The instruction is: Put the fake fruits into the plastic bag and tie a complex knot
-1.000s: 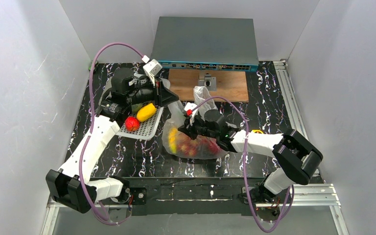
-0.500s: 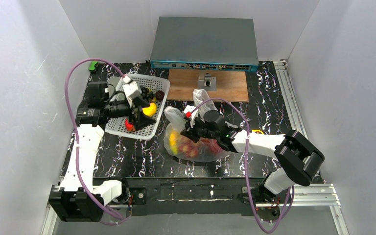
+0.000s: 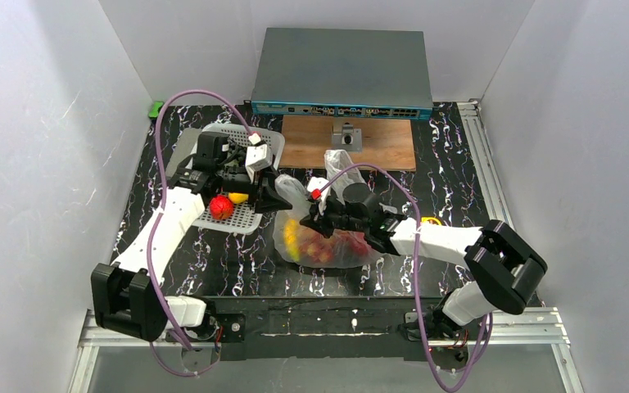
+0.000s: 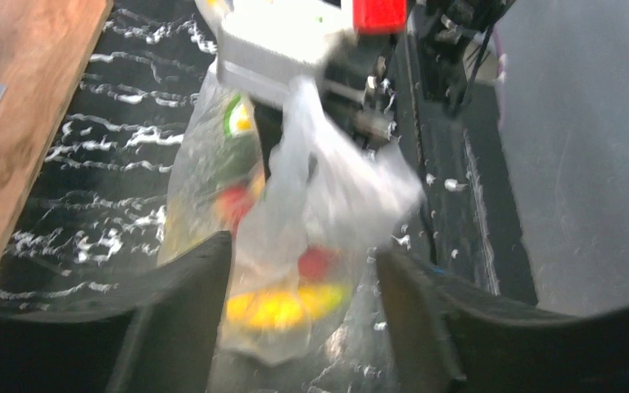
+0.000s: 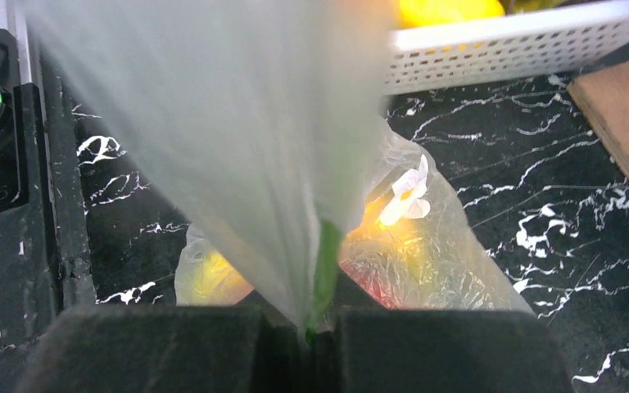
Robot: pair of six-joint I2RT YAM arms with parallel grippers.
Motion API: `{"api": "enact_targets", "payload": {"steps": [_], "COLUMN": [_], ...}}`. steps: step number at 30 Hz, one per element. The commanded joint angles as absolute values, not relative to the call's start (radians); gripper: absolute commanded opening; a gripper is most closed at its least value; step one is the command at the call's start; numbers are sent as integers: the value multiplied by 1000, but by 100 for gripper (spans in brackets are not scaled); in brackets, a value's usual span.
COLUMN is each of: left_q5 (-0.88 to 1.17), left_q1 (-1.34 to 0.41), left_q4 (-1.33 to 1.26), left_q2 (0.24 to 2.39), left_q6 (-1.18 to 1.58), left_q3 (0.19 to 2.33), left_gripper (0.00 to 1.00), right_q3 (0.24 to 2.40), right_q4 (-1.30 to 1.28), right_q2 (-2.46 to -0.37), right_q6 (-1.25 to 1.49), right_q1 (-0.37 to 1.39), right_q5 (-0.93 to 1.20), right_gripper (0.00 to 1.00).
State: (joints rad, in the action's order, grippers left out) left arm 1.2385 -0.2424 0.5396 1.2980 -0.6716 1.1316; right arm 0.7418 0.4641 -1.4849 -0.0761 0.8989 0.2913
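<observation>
Two fruits point(image 3: 220, 207), one red and one yellow, lie in the basket point(image 3: 246, 221) just to the left of my left tool point(image 4: 303, 252). Some dark ones lie there too, and others show as red and yellow lumps through the bag point(image 3: 332, 246), which sits on the table point(image 3: 213, 262) between the two arms. My right tool point(image 5: 311, 327) is clenched on a fold of the bag's upper film and holds it drawn up off the heap; from its wrist view the film rises out of the pinch. My left tool is released, fingers apart. From its wrist view the bag stands straight ahead, centred between the fingers, with the right tool gripping the film on the far side. What the coming move turns on, as I judge it: the bag lies just to the right of the left tool, its drawn-up film running upright, and the left tool is the nearer one both to the free side of the mouth and to the basket. I judge the loading not yet done. Whether the left fingers touch the film I cannot tell, the view being blurred
</observation>
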Motion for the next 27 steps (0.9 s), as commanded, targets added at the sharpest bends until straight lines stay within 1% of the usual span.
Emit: {"api": "enact_targets", "payload": {"steps": [1,3,4,5,6,7,10,12,13,15,16,18,19,21,24,27], "left_q5": [1264,1257,1265,1277,1288,1295,1292,1278,1271,1250,1238,1209,1190,1159,1135,1119], "left_q1": [-268,-278,-280,-281,-282,-281,-281,-281,-281,-281,-281,-281,-282,-281,-281,-282], "left_q4": [59,24,27,43,68,99,144,200,219,238,240,238,216,160,154,156], "left_q2": [1269,1275,1284,1290,1293,1293,1281,1264,1256,1248,1248,1255,1259,1275,1305,1325], "left_q6": [-307,-288,-286,-288,-304,-323,-351,-404,-417,-418,-413,-399,-375,-325,-303,-293], "left_q3": [1027,1028,1036,1044,1055,1061,1059,1053,1049,1038,1039,1035,1031,1025,1042,1052], "left_gripper": [41,33,27,23,19,15,2,0,0,0,0,0,0,0,0,0], "right_q3": [762,761,761,763,766,769,783,804,812,825,828,828,830,840,862,920], "right_q4": [544,545,545,541,538,536,518,481,459,411,388,354,329,283,226,126], "right_q2": [-1439,-1435,-1434,-1434,-1435,-1438,-1438,-1424,-1416,-1380,-1362,-1321,-1304,-1271,-1229,-1204], "right_q6": [-119,-128,-129,-129,-130,-130,-124,-123,-123,-123,-123,-126,-125,-123,-118,-132], "right_q1": [902,903,902,902,902,903,903,902,902,902,902,903,902,903,909,920], "right_q5": [335,343,341,339,339,335,321,306,299,291,290,291,298,319,382,511], "right_gripper": [1,1,3,3,5,9,29,35,43,67,77,90,93,95,95,94]}}
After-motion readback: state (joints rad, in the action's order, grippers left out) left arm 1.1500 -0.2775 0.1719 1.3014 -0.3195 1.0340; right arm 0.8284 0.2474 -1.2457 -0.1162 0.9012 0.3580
